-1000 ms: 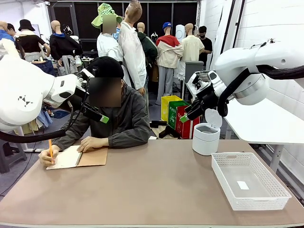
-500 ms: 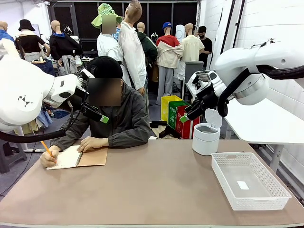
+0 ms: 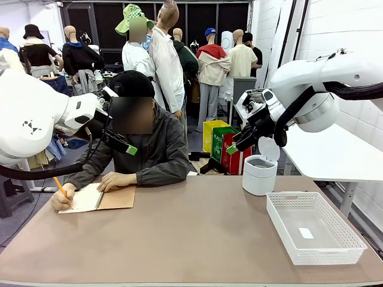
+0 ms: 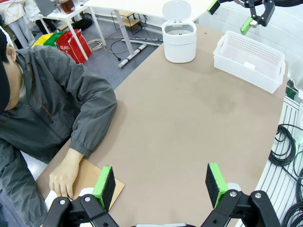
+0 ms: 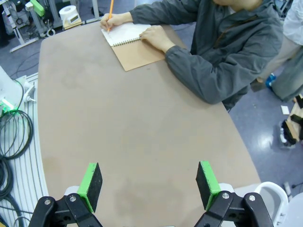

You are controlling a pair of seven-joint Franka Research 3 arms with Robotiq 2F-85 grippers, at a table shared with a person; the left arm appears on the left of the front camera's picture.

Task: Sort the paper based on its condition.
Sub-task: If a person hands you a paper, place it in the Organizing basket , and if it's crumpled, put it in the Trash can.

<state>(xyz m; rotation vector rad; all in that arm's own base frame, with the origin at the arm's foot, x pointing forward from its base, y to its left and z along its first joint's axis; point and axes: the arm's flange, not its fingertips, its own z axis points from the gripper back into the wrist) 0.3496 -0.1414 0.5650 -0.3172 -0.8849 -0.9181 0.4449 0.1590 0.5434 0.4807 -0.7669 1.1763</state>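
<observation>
Matt surfaces, plastic and card.
Smooth tan worktop (image 3: 197,239); white plastic mesh basket (image 3: 279,227); glossy white plastic bin (image 3: 259,175); notebook (image 3: 116,198) with matt tan cardboard cover.

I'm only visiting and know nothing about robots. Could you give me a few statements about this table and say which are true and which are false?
1. The person's hand holds an orange pencil at the notebook. True.
2. The left gripper is clamped on a sheet of paper. False: its jaws are open and hold nothing.
3. The white basket is piled with crumpled paper. False: one small white slip lies flat in it.
4. The lid of the round white bin stands open. True.
5. The right gripper is open, up above the table. True.
</observation>
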